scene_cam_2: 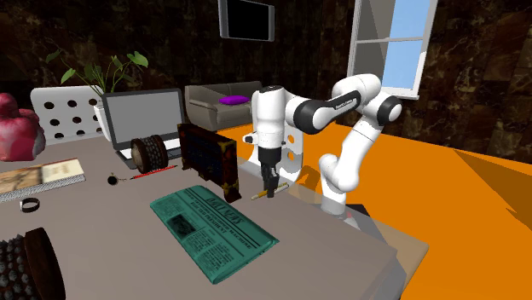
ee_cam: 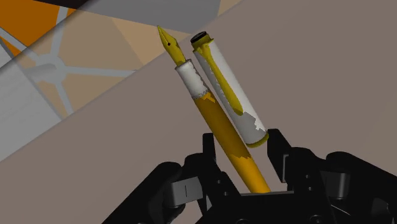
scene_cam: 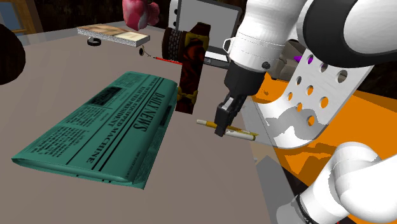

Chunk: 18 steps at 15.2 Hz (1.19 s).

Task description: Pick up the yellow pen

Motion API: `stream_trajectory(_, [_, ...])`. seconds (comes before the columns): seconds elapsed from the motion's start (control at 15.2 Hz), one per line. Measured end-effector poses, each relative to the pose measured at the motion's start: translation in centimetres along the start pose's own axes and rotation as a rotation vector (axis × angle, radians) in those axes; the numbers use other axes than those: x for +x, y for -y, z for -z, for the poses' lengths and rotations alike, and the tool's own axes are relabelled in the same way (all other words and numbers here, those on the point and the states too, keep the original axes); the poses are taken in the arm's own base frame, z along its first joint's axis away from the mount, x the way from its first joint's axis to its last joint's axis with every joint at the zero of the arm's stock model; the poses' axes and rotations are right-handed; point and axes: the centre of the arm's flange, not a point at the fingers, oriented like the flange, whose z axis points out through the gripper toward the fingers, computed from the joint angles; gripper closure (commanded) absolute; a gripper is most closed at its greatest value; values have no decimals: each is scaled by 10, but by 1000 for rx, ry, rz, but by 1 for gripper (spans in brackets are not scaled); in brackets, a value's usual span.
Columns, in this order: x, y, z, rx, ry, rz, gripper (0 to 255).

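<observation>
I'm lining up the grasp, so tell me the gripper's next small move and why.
Probably close the fingers now. In the wrist view the gripper straddles the barrel of the yellow fountain pen, fingers apart on either side, low over the table. The pen's cap lies close to one finger, so closing gently seems wise.

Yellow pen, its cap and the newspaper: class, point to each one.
yellow pen (ee_cam: 221, 127), wrist view, on its yellow barrel.
pen cap (ee_cam: 232, 92), wrist view, mid-length, by its clip.
newspaper (scene_cam: 105, 130), shoulder view, on the front page.
</observation>
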Motion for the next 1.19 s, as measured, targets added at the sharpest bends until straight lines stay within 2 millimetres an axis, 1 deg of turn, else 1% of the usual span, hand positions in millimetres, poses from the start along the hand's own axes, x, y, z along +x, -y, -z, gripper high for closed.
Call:
stream_trajectory(0.13, [0,0,0,0,0,0,255])
stream_trajectory(0.26, [-1,0,7,0,0,0,255])
stream_trajectory(1.12, [0,1,74,0,0,0,255])
stream_trajectory(1.19, [0,1,77,0,0,0,255])
